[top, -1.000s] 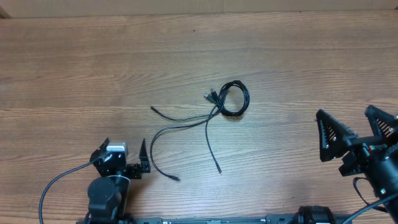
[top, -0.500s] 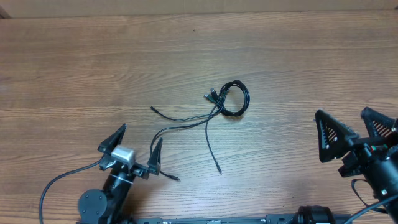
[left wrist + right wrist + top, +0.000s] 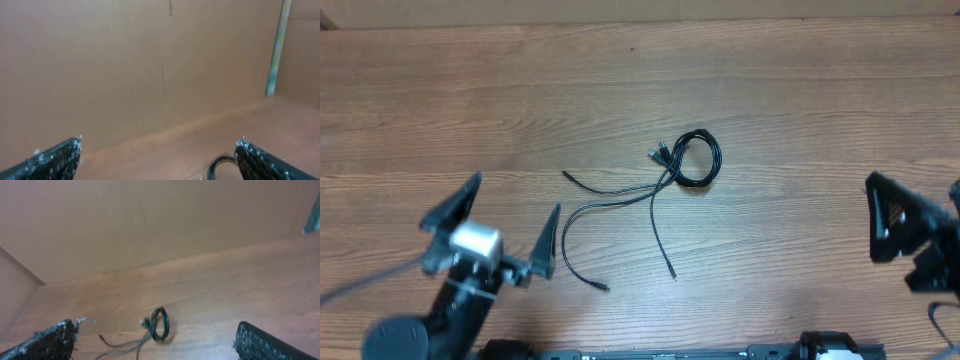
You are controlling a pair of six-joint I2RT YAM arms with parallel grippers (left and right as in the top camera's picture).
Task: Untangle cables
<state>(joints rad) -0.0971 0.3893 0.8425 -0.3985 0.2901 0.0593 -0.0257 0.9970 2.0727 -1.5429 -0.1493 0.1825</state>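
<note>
On the left, the left gripper (image 3: 517, 192) hangs over the front part of the wooden counter (image 3: 640, 70). Its two black fingers (image 3: 545, 245) are spread wide apart. Nothing is between them, so it holds nothing. It looks a bit blurry from above. One wire lies just beside its right finger, but the finger is high above it and they do not touch. In the left wrist view, the left gripper (image 3: 160, 141) shows only two tips at the bottom corners, far apart. A brown wall (image 3: 125, 65) is ahead, and a bit of a black loop (image 3: 216, 167) peeks in low down.

In the middle lie the cables (image 3: 667, 180). They are thin and black and rest flat on the counter, between the two arms. At the top right the wires curl into a small round loop (image 3: 718, 158). Tiny plug ends (image 3: 660, 153) poke out on its left side. From the loop the wires run down and left together, then fan out. A short tail (image 3: 570, 176) goes left. A long tail (image 3: 588, 280) bends in a big curve toward the left gripper. A straight tail (image 3: 660, 240) goes down toward the front edge.

On the right, the right gripper (image 3: 912, 183) sits at the edge of the picture, partly cut off. Its fingers are wide apart and empty too. It is well apart from the cables. In the right wrist view, the right gripper (image 3: 155, 326) shows two tips at the bottom corners, and the cables (image 3: 150, 334) lie far ahead on the counter.
</note>
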